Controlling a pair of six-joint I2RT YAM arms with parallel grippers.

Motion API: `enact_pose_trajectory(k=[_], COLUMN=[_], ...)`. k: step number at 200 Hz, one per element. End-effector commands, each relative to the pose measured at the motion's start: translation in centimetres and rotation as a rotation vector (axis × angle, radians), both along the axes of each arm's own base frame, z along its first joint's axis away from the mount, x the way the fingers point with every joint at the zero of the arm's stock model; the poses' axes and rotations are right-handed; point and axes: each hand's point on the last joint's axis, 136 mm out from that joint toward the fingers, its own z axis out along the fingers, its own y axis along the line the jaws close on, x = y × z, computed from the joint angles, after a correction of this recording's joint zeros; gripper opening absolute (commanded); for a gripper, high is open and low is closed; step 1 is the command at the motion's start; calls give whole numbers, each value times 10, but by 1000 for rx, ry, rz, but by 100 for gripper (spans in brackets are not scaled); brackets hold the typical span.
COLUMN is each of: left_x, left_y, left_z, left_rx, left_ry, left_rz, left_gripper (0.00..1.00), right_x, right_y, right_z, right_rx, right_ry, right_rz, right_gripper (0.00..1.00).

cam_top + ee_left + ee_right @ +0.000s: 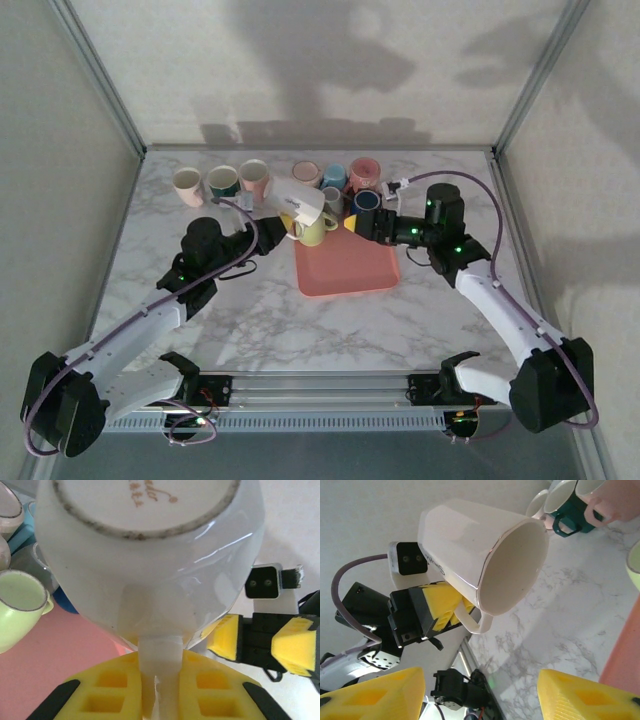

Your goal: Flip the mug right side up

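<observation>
Your left tool point(159, 680) is clamped on the handle of the white mug point(462, 537), holding it on its side in the air above the pink tray's point(350, 272) far-left corner. Your right tool point(480, 690) gapes wide and empty at its mouth. More mugs point(222, 181) line the worktop point(250, 320) behind.

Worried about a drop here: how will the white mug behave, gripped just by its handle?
The white mug looks like glossy glazed ceramic: probably rigid, slippery, and liable to chip if dropped. The left hand pinches only its handle, so the tilted body may twist or swing in that grip.
</observation>
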Motion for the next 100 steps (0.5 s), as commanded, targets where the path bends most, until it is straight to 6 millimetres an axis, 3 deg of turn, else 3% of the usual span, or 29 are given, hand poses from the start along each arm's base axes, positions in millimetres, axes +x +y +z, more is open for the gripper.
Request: enact_pose_trajectory(k=[1,100], left_x=[-9,-12], left_y=[5,13], left_z=[56,62], left_rx=[-143,-238], left_ry=[-147,-126], left_rz=[-19,-31], left_gripper=[0,0], right_x=[9,23], right_y=[11,48], right_z=[17,22], right_rx=[52,101], right_ry=[-42,-27], right_rz=[-4,20], right_gripper=[64,62])
